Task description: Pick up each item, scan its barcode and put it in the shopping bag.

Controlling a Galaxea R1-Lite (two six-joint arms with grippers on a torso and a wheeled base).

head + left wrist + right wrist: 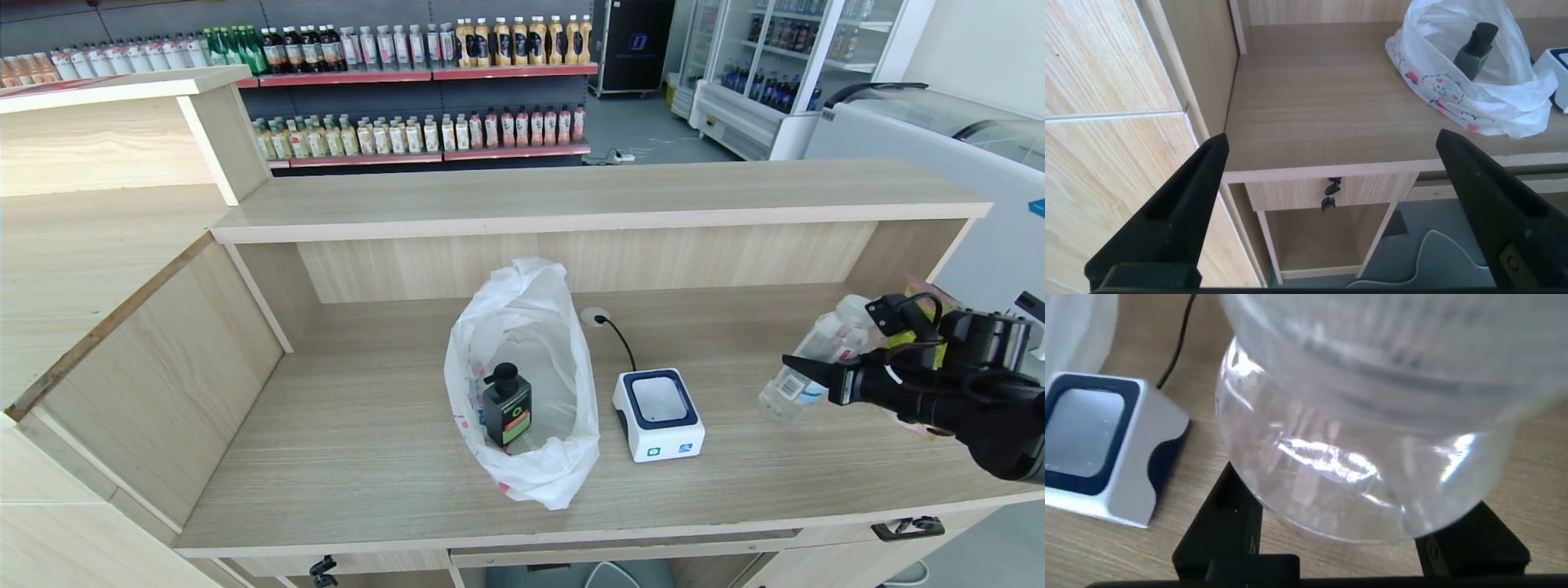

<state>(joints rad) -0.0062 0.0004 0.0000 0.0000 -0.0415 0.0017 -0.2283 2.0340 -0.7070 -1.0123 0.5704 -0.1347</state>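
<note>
black right arm (971, 400), looped black cables (921, 298), tapered end effector fingers (808, 369).

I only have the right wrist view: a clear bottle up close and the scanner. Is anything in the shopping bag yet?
Observer: Yes, a dark pump bottle stands in the shopping bag, left of the scanner.
Operator: Does my bottle show a barcode?
Observer: Yes, the clear bottle in the right hand has a white barcode label near its base, facing the head camera.
Operator: And the left hand?
Observer: The left hand is open and empty, out in front of the counter's left end.
</note>
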